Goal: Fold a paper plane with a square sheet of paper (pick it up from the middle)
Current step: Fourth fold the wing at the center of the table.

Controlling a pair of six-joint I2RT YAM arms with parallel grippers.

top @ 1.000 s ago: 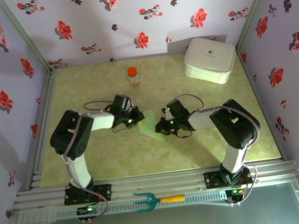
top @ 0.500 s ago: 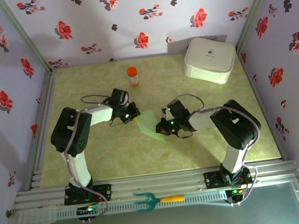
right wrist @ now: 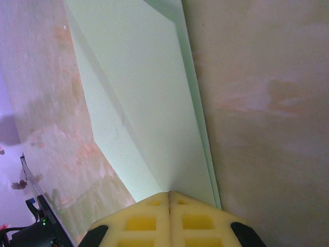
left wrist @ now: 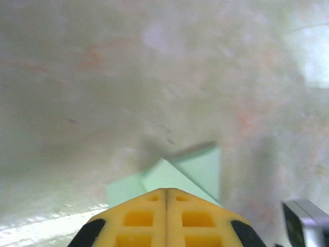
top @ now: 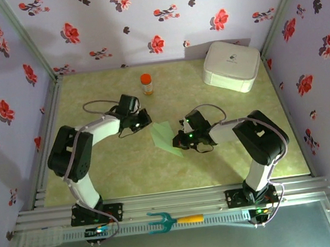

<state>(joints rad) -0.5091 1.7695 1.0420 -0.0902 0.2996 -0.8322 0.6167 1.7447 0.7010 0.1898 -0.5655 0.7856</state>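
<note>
The right jaws are pressed together, their yellow fingers (right wrist: 136,222) meeting with no gap. Their tips sit at the near end of the square sheet of paper (right wrist: 139,103), which lies near the middle of the table (top: 129,171), folded into a pointed shape with long creases. Whether a sliver of the paper is pinched between them cannot be told. Farther in, the left jaws are together as well, holding nothing, their yellow fingers (left wrist: 139,218) low over the table just beside the paper's far corner; whether they touch it is unclear.

A teal fork-shaped tool (top: 162,221) with a yellow handle lies on the aluminium rail (top: 179,201) along the table's near edge. The tabletop is pale yellow-green and marbled. An orange-capped bottle (top: 146,84) stands upright near the far edge, left of centre, and a white rounded box (top: 231,64) sits in the far right corner. Lilac walls (top: 109,44) printed with red flowers close in the table on three sides.

A small mark on the box lid is too small to read.
</note>
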